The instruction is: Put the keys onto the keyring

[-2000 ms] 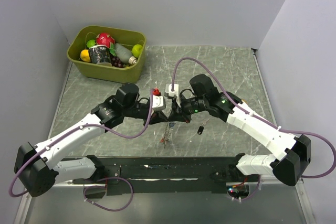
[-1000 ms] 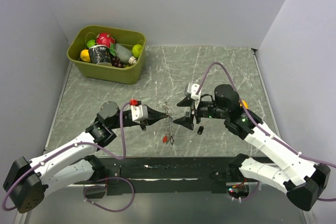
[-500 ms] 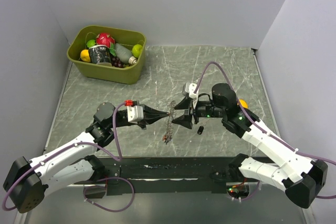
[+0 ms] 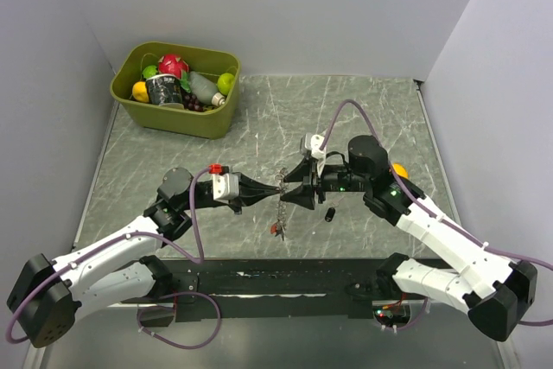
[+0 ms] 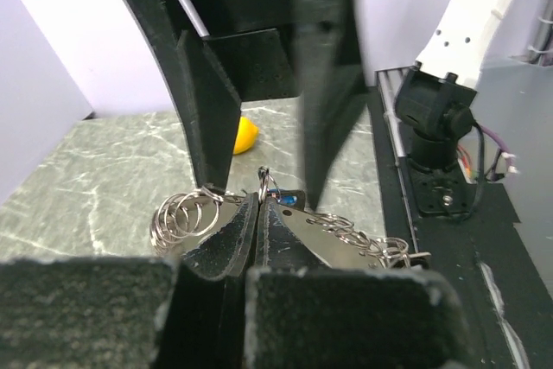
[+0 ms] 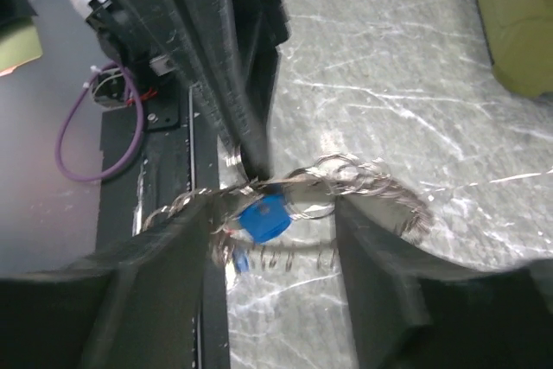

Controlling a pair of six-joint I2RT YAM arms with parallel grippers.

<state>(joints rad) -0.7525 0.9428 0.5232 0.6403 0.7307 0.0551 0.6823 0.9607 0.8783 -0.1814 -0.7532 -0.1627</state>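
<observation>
Top external view sets an olive-green bin [image 4: 186, 120] of fruit and a dark can at the far left of the marbled table [image 4: 371, 110]. Every place below is given from that bin. Nearer the arm bases than the bin and off to its right, the two arms meet tip to tip. The left gripper [image 4: 275, 185] is clenched on the keyring [image 4: 278, 181], its two fingers pressed flat together on a ring. In the left wrist view a coil of rings [image 5: 181, 218] lies on one side of that pinch and a length of chain [image 5: 359, 235] on the other. The ring is held clear of the table, and the chain hangs from it toward the arm bases with a red key [image 4: 273, 231] at its low end. A blue key [image 6: 262, 216] sits on the ring just beside the pinch. The right gripper [image 4: 292, 186] comes in from the side farther from the bin. Its jaws are spread, one finger on each side of the ring and the blue key, and they grip nothing. A black key [image 4: 329, 213] lies alone on the table, farther right of the bin than the keyring. Farther right again, a yellow-orange round thing [image 4: 398, 169] shows beside the right arm.
</observation>
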